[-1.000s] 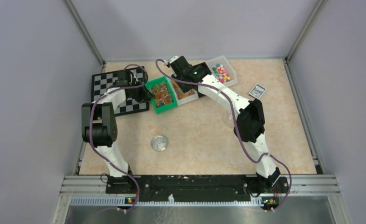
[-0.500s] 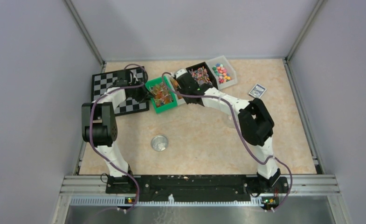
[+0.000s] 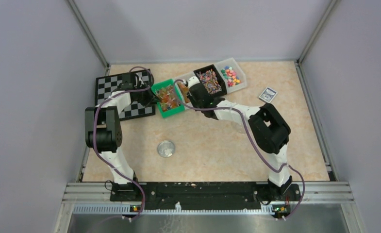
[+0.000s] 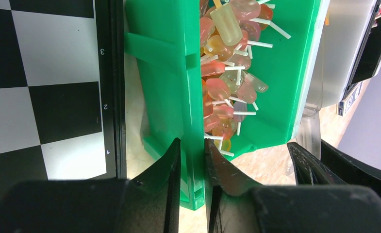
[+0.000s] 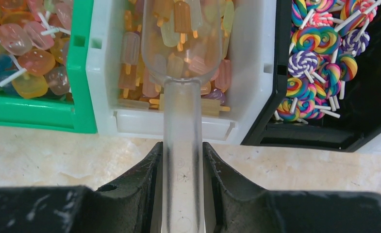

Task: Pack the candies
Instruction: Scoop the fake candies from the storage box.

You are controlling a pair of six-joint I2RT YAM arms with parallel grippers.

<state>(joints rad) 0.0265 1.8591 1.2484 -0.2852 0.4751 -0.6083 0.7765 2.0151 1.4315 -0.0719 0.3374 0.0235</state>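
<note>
A clear scoop [image 5: 181,53] is held by its handle in my right gripper [image 5: 182,148], which is shut on it. The scoop's bowl lies in the white bin [image 5: 249,63] among popsicle-shaped candies [image 5: 130,48]; whether any lie inside the bowl I cannot tell. In the top view the right gripper [image 3: 193,94] sits at the near end of that bin. My left gripper [image 4: 192,145] is shut on the left wall of the green bin [image 4: 164,73], which holds pink, orange and yellow candies [image 4: 224,90] on white sticks. From above, the left gripper [image 3: 152,98] is at the green bin's [image 3: 174,110] left side.
A black bin [image 5: 280,102] of rainbow swirl lollipops [image 5: 319,63] stands right of the white bin. Right of it is a clear bin [image 3: 240,81] of mixed sweets. A chessboard [image 3: 113,90] lies under the left arm. A round metal tin [image 3: 166,149] and a small card [image 3: 268,94] lie on the table.
My right arm has moved down, uncovering the black bin and bringing the scoop into the white bin. The left arm has stayed put.
</note>
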